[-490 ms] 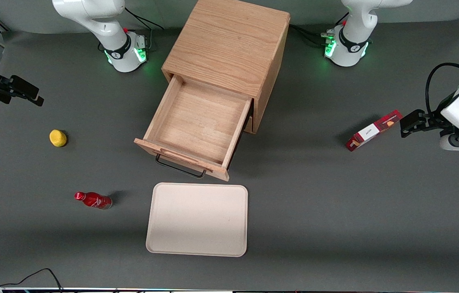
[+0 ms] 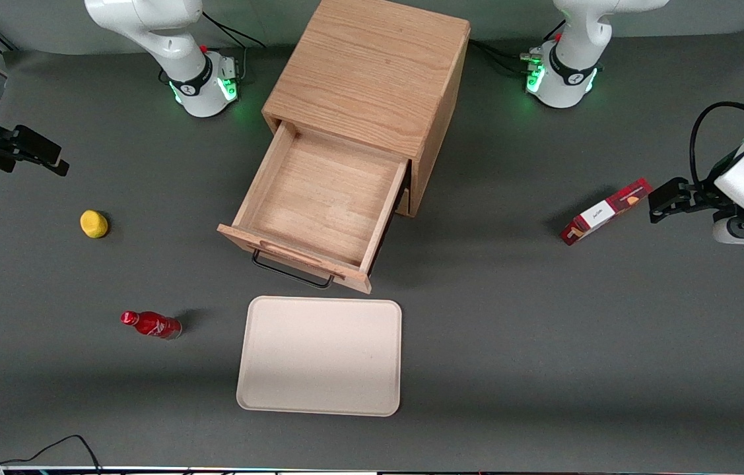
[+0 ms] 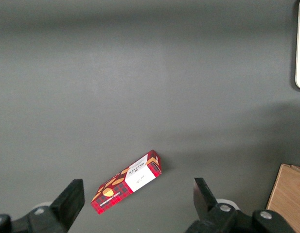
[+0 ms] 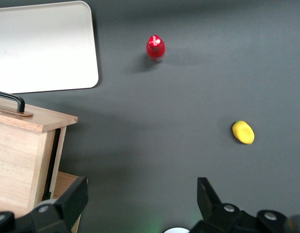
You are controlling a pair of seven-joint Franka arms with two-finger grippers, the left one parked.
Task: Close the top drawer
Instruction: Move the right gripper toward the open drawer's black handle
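Light oak top drawer (image 2: pixel 321 210) with thin black wire handle (image 2: pixel 292 272) pulled fully out of small wooden cabinet (image 2: pixel 372 79), its front just beside beige rectangular tray (image 2: pixel 320 356) on dark grey surface (image 2: pixel 510 343). Black two-finger pincer (image 2: pixel 48 158) up in the air at working arm's end, fingers spread apart, gripping nothing, well apart from drawer. Yellow lemon-like object (image 2: pixel 94 223) and red bottle (image 2: pixel 150 324) lying nearer the front camera than pincer.

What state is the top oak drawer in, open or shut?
Open. The light oak top drawer is pulled far out of the wooden cabinet, its empty inside showing. The tool, open, hangs toward the working arm's end of the table.
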